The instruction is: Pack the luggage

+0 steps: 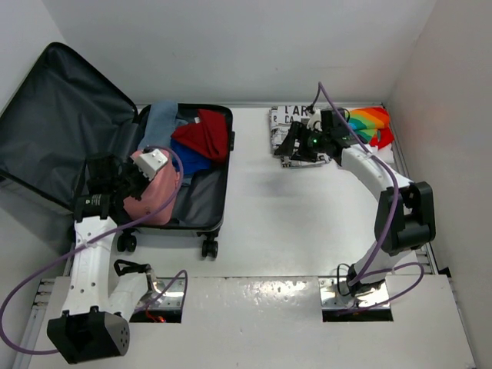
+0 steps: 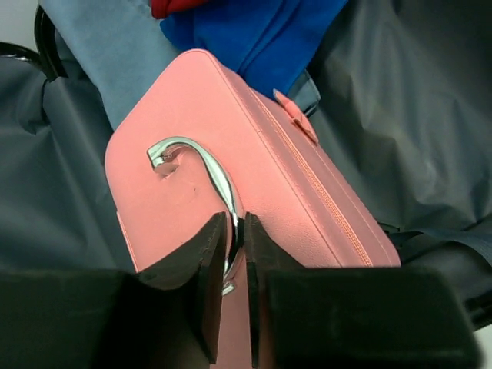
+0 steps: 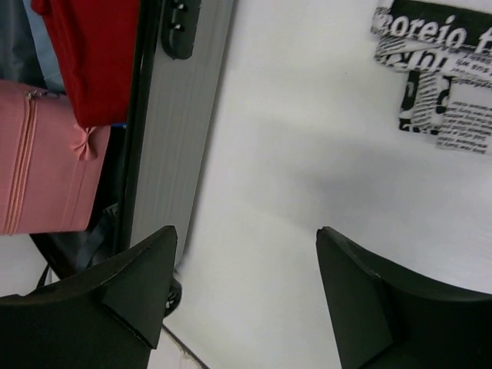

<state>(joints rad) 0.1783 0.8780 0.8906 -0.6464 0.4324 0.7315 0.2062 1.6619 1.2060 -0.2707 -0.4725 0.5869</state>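
Note:
The silver-grey luggage lies open at the left, its black-lined lid (image 1: pixel 61 115) leaning back; its ribbed shell (image 3: pixel 181 138) shows in the right wrist view. Inside are grey-blue, blue and red clothes (image 1: pixel 201 134). A small pink box case (image 1: pixel 157 198) rests tilted at the near end of the luggage base. My left gripper (image 2: pixel 235 227) is shut on the case's curved metal handle (image 2: pixel 207 165); it also shows in the top view (image 1: pixel 138 184). My right gripper (image 3: pixel 246 238) is open and empty, above the table by a folded newsprint-pattern cloth (image 1: pixel 288 127).
A rainbow-striped item (image 1: pixel 370 123) lies at the back right beside the newsprint cloth (image 3: pixel 438 77). The luggage's black wheels (image 1: pixel 209 247) stick out toward the near edge. Walls close off the back and right.

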